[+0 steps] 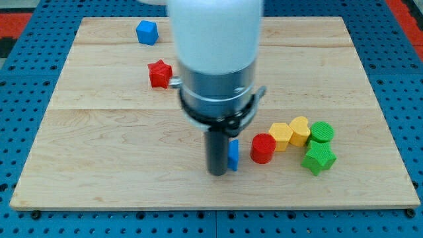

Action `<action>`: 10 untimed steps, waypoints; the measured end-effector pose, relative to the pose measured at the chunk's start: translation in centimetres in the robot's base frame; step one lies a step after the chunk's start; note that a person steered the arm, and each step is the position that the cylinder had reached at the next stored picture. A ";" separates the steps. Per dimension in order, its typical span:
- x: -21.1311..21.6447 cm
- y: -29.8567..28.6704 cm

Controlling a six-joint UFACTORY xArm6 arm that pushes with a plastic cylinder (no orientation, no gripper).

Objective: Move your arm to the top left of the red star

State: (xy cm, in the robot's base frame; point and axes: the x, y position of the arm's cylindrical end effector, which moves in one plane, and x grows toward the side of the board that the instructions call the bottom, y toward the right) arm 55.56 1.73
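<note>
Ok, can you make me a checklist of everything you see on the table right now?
Surface: wooden board on a blue pegboard.
Job's things: red star, upper left part of the board; my tip is well below and to the view's right of it.
Clutter: blue cube near the top; small blue block right beside my tip; red cylinder, two yellow blocks, two green blocks clustered at the view's right.
Grippers: none, only the rod.
Cables: nothing seen.
Surroundings: red and grey surfaces beyond the pegboard.
</note>
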 end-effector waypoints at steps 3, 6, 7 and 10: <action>-2.5 -11.9; -15.3 -24.6; -15.4 -25.1; -23.7 -19.3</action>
State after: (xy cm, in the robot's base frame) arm 31.82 -17.60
